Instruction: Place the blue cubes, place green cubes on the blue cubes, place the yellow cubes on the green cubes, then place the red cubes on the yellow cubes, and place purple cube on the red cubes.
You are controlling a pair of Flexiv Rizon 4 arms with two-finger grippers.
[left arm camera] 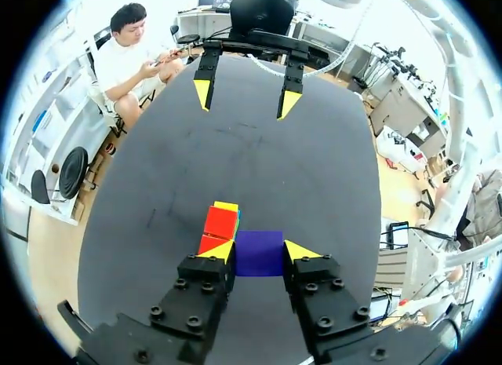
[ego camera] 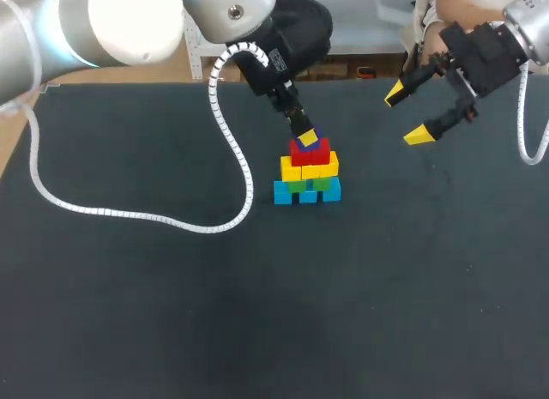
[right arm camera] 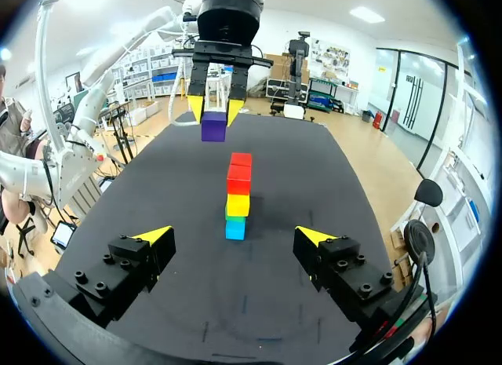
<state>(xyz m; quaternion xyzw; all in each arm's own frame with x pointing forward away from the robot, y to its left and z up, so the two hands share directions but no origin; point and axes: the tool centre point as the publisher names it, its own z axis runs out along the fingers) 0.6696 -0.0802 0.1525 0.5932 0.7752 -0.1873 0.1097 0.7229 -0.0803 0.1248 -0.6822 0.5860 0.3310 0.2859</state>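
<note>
The small purple cube (right arm camera: 213, 125), plastic by its look, is clamped from both sides between the yellow-tipped fingers of my left gripper (left arm camera: 259, 253). It is held in the air over the stack and is not yet resting on it. Under those jaws the build looks complete through four layers: bright blue cubes (ego camera: 307, 194) on the dark table (ego camera: 129, 287), green cubes (ego camera: 310, 184) on them, yellow cubes (ego camera: 309, 168) next and red cubes (ego camera: 309, 152) on top. By my judgement only this last placement is left. Along my left fingers, the red cubes lie just below and ahead of the purple cube, off towards one finger, so it probably needs lining up before lowering. My right gripper (ego camera: 407, 114) hangs well apart from the stack, its jaws spread wide with nothing between them.
</note>
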